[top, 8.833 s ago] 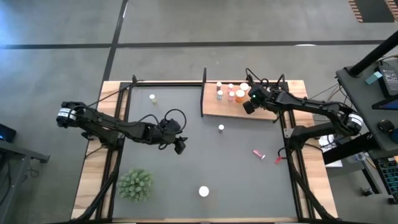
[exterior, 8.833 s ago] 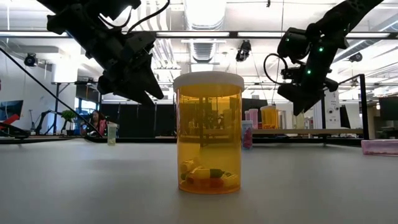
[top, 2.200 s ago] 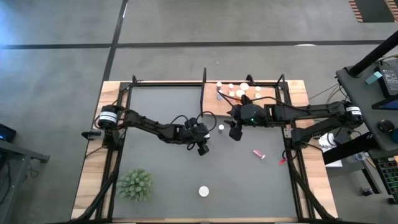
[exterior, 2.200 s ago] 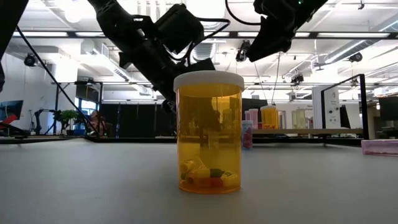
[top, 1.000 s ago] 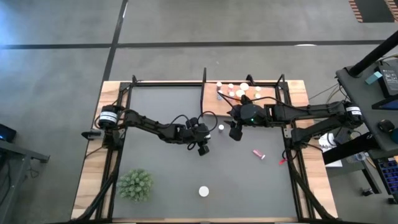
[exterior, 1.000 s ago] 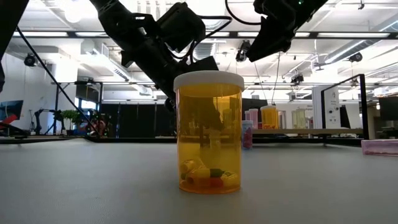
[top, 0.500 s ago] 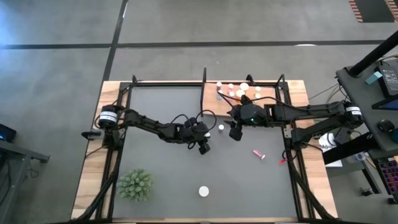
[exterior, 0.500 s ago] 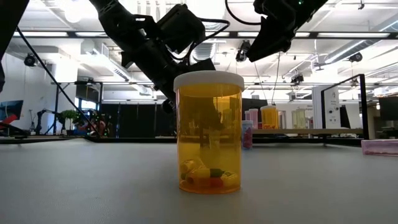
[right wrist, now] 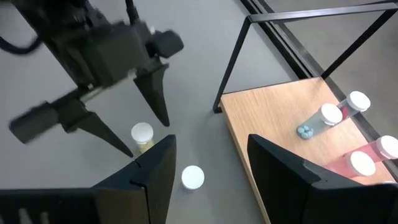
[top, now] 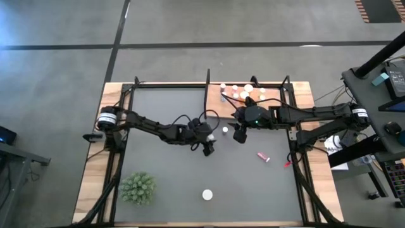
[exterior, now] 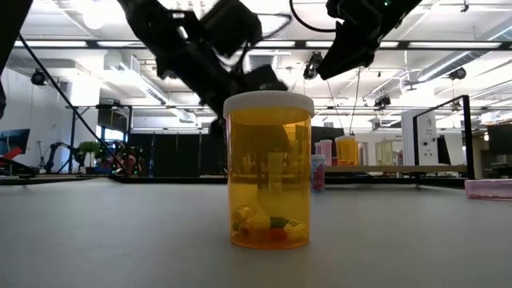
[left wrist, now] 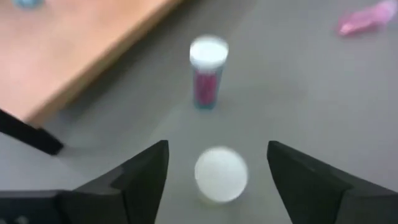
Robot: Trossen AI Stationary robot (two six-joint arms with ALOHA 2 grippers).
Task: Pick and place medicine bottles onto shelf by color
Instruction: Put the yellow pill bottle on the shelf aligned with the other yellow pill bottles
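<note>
The mat [top: 158, 114] is taking up most of the table, with the shelf [top: 272, 109] sitting at its far right corner. A plant [top: 138, 188] is standing at the near left, away from the work.

Both arms are reaching in to the middle of the mat. The left gripper [top: 209, 149] is hanging with its fingers spread apart over a yellowish bottle [right wrist: 142, 135]. That bottle is standing upright on the mat between the fingers, and neither finger seems to be touching it. The right gripper [top: 239, 135] is hovering close by, just off the shelf's near edge. Its fingers are parted too and are holding nothing. An upright pink bottle [left wrist: 207, 71] is standing on the mat below it.

I judge the task to be a little over halfway done. Eight or so bottles [top: 243, 92] are already resting on the shelf, clustered at its far end. In the right wrist view they are standing upright, with pink ones together. How well the colours are grouped is hard to judge from above.

Four bottles are waiting on the mat:
- the yellowish one under the left gripper
- the pink one beside it
- a second pink bottle [top: 263, 156] lying on its side, nearer the right edge
- an orange bottle [exterior: 270, 172], well apart at the near edge, with pills showing inside

The two middle bottles look like the next candidates. The orange one is sitting farthest from the shelf.
</note>
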